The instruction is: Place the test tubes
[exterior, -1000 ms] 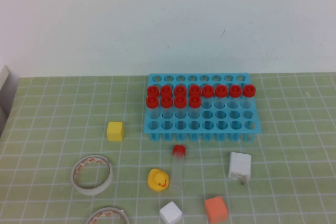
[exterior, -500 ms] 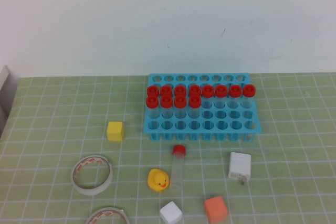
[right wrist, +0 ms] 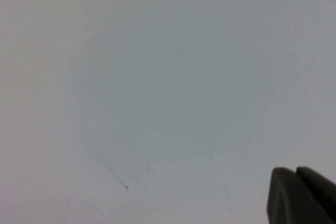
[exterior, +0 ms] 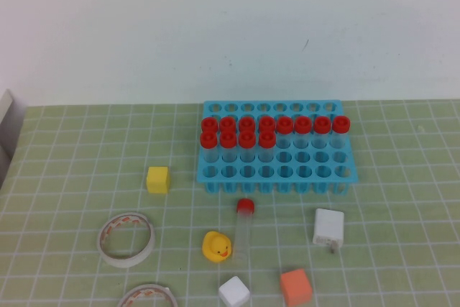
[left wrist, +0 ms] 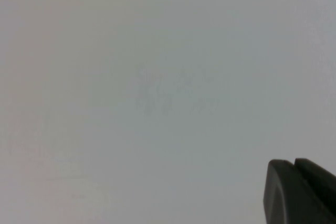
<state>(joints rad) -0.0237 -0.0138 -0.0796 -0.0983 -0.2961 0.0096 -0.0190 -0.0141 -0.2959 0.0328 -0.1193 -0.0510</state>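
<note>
Loose tube [exterior: 245, 229] lies between duck [exterior: 216, 246] and charger [exterior: 328, 227], just before the rack [exterior: 203, 175]; open mat [exterior: 402, 199] rightward. Tape [exterior: 126, 239] bears reddish print, perhaps lettering. Left gripper [left wrist: 294, 170] and right gripper [right wrist: 295, 177], fingers closed on nothing, face the wall.

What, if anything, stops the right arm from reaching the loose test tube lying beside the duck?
Likely nothing, so yes: the test tube lies uncovered, only the duck close beside it. The right gripper and left gripper are both shut, facing a blank wall.
</note>
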